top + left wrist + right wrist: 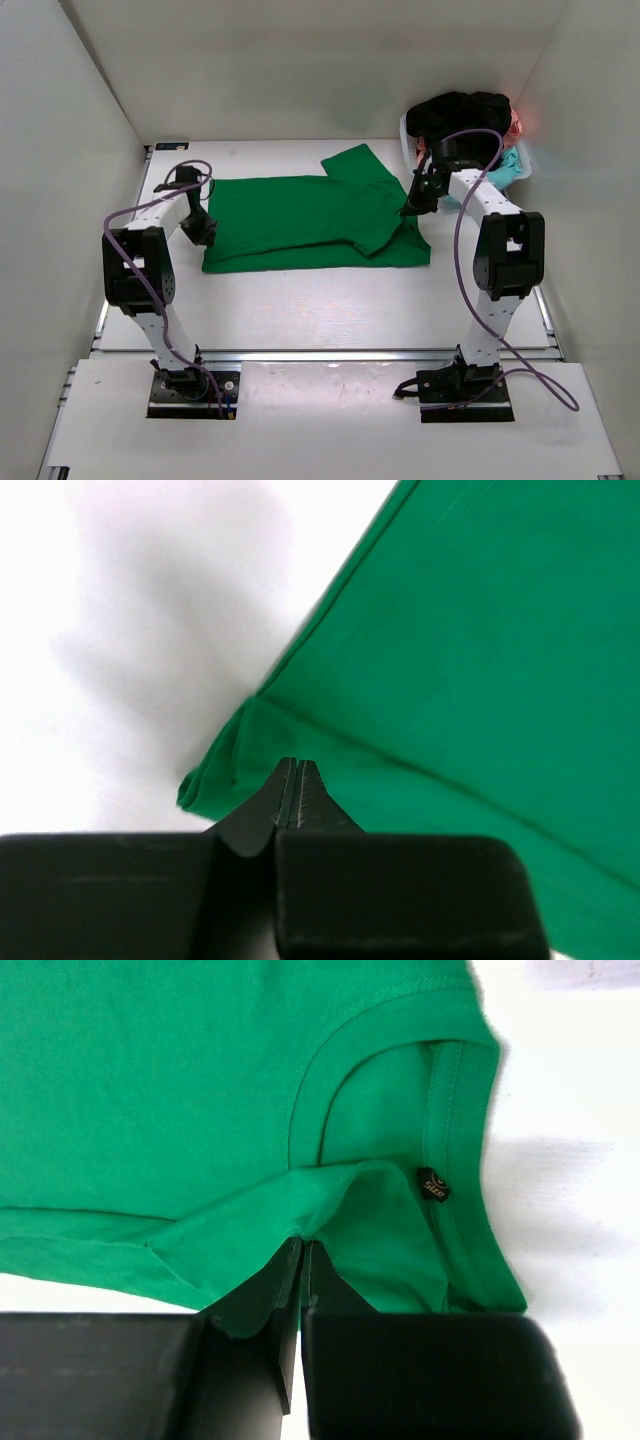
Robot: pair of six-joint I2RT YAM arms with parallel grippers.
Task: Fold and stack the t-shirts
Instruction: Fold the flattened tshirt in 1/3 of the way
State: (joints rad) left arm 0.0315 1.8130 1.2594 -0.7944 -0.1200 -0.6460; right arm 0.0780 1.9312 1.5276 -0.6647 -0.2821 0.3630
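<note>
**First shirt in hand, no stack begun**

The bright green short-sleeved cloth t-shirt (310, 220) lies spread flat across the middle of the white bench (300, 310). Its neck end points toward the right arm, and one sleeve sticks out at the far edge. The left claw (297, 770) is closed but empty, just above the hem corner at the shirt's left end. The right claw (302, 1250) is closed tight on a raised fold of cloth just beside the collar, close to the size tag.

Only the right claw has a grip on the cloth so far. The green t-shirt is long and wide, not yet a compact packet.

At the far right corner, the white plastic basket (404, 135) holds a heap: a black t-shirt (465, 112) on top, with a pink t-shirt (516, 125) and a light teal t-shirt (508, 165) showing at its edge. None of these is out on the bench, and no stack has been started. I judge the task to be early, with one shirt being worked and at least three to go.
</note>
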